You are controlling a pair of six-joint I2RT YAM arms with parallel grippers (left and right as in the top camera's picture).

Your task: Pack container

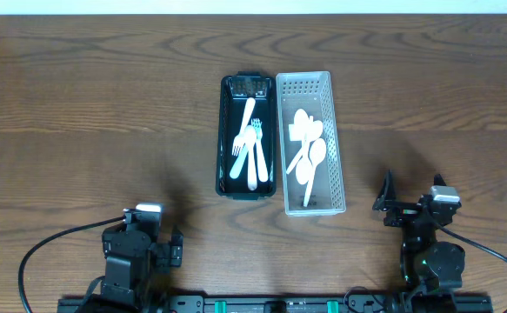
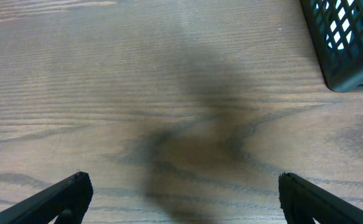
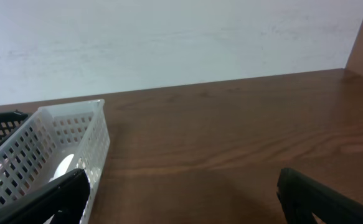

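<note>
A black mesh basket (image 1: 225, 139) at the table's middle holds white plastic forks (image 1: 250, 143). A white mesh basket (image 1: 333, 130) stands touching its right side and holds white plastic spoons (image 1: 307, 152). My left gripper (image 2: 180, 196) is open and empty over bare wood near the front left; the black basket's corner (image 2: 346, 43) shows in the left wrist view. My right gripper (image 3: 180, 196) is open and empty near the front right; the white basket (image 3: 50, 146) shows at the left of its view.
The wooden table (image 1: 88, 113) spreads to both sides of the baskets. A white wall (image 3: 169, 37) rises behind the table's far edge. Cables run from both arms out to the sides.
</note>
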